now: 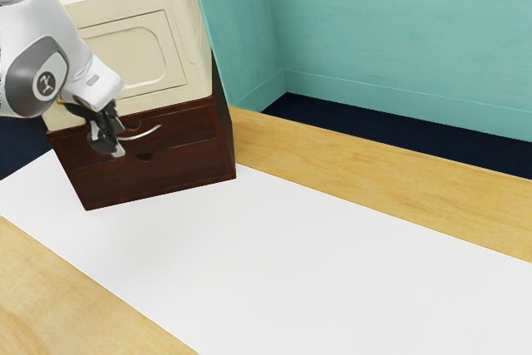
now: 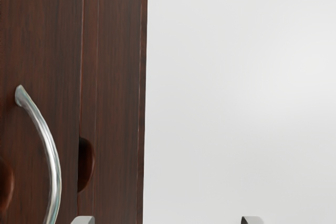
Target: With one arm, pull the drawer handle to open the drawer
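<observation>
Gripper point(image 2: 167, 220): your fingertips stand wide apart, with nothing clamped between them; you have it in front of the cabinet, at the handle's end toward the exterior view's left.
Handle point(image 1: 148, 133): just beside your gripper, running off toward the exterior view's right; its long axis lies level along the drawer front. In the wrist view it passes outside the gap, off the fingertip nearer it. Whether that finger touches it, you cannot tell.
Next move: I'd judge you need to shift the open gap toward the bar until one finger sits on each side, then close and draw straight away from the front. Close now and you would likely miss it.
Upper drawer point(image 1: 193, 126): it carries the handle and looks shut, so the pull has yet to begin.
Lower drawer point(image 1: 179, 170): right below, also looking shut.
Cream box point(image 1: 179, 39): on top of the cabinet.
White sheet point(image 1: 291, 263): spread on the near side.
</observation>
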Tool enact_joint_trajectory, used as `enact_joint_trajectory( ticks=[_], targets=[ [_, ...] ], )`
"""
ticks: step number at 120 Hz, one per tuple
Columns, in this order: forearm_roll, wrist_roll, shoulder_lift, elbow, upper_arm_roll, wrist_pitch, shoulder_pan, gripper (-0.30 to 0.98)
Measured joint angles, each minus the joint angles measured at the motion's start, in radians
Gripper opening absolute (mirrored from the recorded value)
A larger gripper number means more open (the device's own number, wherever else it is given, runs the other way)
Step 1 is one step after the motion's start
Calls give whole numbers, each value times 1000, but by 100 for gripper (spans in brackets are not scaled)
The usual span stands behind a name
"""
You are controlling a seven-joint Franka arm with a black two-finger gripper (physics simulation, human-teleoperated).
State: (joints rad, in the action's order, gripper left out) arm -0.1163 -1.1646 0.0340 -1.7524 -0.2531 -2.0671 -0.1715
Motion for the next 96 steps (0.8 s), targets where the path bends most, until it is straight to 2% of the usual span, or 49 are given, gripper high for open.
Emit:
enact_joint_trajectory(
  ticks=[41,74,96],
  targets=[
    [115,-134,-118,102,2,-33,-52,29],
    [173,-219,-178,146,4,-39,-69,29],
    [188,-263,-186,147,3,-40,-93,28]
  ],
)
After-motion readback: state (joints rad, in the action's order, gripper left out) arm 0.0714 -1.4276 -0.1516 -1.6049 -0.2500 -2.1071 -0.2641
